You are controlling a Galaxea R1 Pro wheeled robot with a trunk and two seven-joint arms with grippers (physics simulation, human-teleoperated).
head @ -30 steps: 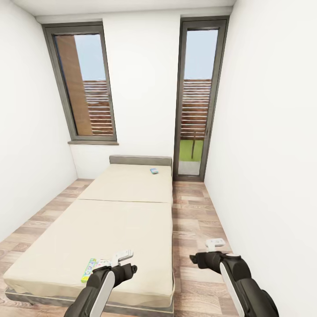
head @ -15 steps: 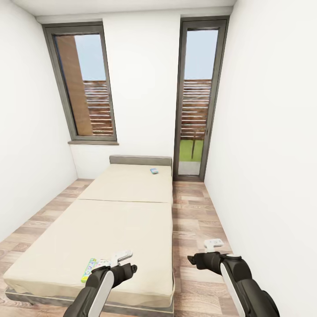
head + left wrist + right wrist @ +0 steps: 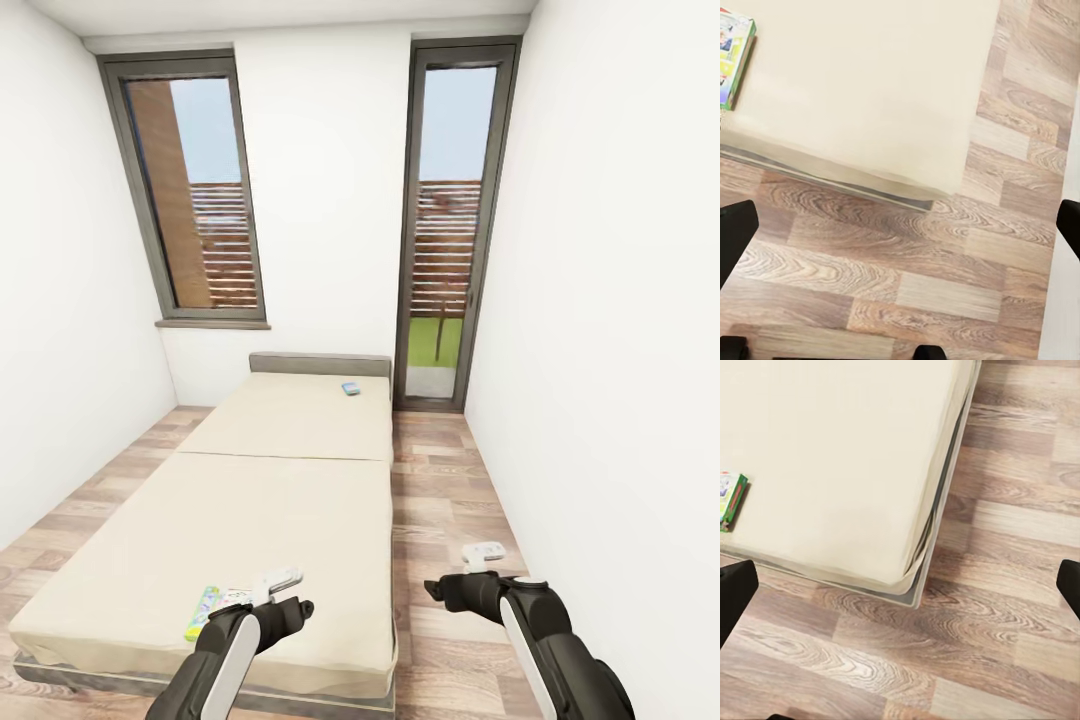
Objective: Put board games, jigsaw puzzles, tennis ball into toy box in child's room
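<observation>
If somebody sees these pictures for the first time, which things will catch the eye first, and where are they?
The long bed with its beige mattress fills the middle of the room, running toward two tall dark-framed windows in the far wall. A green-edged board game lies at the bed's near end, by the left end effector, and a small blue board game sits near the headboard. The right end effector hangs over the wood-plank floor.

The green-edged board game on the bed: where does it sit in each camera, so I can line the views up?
Head view: green-edged board game lies on the near left part of the bed, just beyond the left pincer.
Left wrist view: at the picture's upper left edge, partly cut off.
Right wrist view: at the left edge.
Shared landmark: the bed's near right corner.
</observation>
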